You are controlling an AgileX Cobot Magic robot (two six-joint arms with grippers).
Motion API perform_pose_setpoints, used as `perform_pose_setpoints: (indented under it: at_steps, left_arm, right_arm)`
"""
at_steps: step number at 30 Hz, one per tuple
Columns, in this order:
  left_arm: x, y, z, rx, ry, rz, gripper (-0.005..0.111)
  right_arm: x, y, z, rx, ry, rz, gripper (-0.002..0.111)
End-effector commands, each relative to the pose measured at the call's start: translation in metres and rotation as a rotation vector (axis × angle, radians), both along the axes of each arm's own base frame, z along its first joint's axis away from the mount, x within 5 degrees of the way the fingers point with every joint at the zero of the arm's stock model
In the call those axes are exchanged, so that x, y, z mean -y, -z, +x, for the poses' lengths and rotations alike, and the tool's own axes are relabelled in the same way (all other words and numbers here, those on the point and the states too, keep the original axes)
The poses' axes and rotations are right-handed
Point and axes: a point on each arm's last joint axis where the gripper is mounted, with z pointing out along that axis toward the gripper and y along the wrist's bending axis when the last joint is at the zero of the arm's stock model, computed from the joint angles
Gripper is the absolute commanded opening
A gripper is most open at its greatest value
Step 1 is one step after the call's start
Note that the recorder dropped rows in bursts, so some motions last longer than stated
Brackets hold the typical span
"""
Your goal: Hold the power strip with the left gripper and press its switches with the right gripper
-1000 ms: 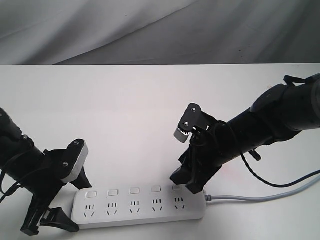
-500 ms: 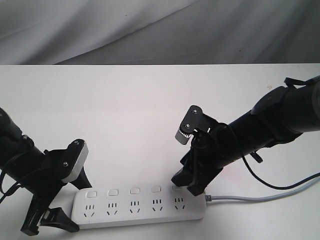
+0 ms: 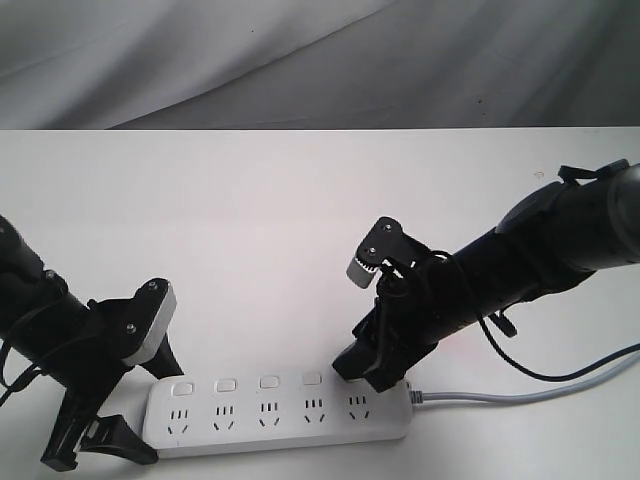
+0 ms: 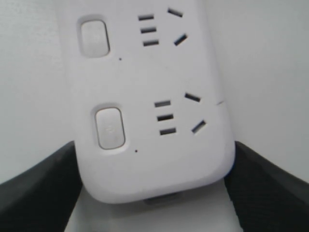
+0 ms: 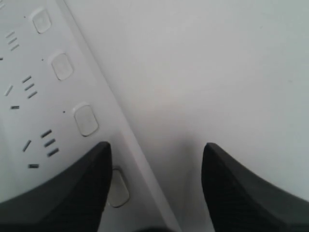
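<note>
Over the cord-end switch (image 5: 118, 189) my right gripper (image 5: 155, 151) presses, fingers (image 5: 67, 193) spread; left gripper (image 4: 154, 154) pinches the power strip (image 3: 280, 408); next: neighbouring switch (image 5: 86, 120).

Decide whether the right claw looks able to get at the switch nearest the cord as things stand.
Probably yes. The right claw hangs open over the power strip at the end by the cord. One finger partly covers that switch, and nothing lies between them.
</note>
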Motion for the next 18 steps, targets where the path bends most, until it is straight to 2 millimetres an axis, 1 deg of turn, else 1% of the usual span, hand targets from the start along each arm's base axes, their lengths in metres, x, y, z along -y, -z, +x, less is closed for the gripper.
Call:
perform_pose_setpoints:
  at_steps: [1,8,18]
  left_arm:
    - [-0.001,0.002,-0.001,0.009,0.017,0.022,0.042]
    - [-0.001,0.002,-0.001,0.009,0.017,0.022,0.042]
    - [-0.001,0.002,-0.001,0.009,0.017,0.022,0.042]
  right_arm:
    - [0.010,0.013,0.001,0.052,-0.043,-0.127,0.051]
    - [0.013,0.015,0.001,0.049,-0.040,-0.166,0.051]
    - [0.025,0.016,0.007,0.046,0.000,-0.184,0.051]
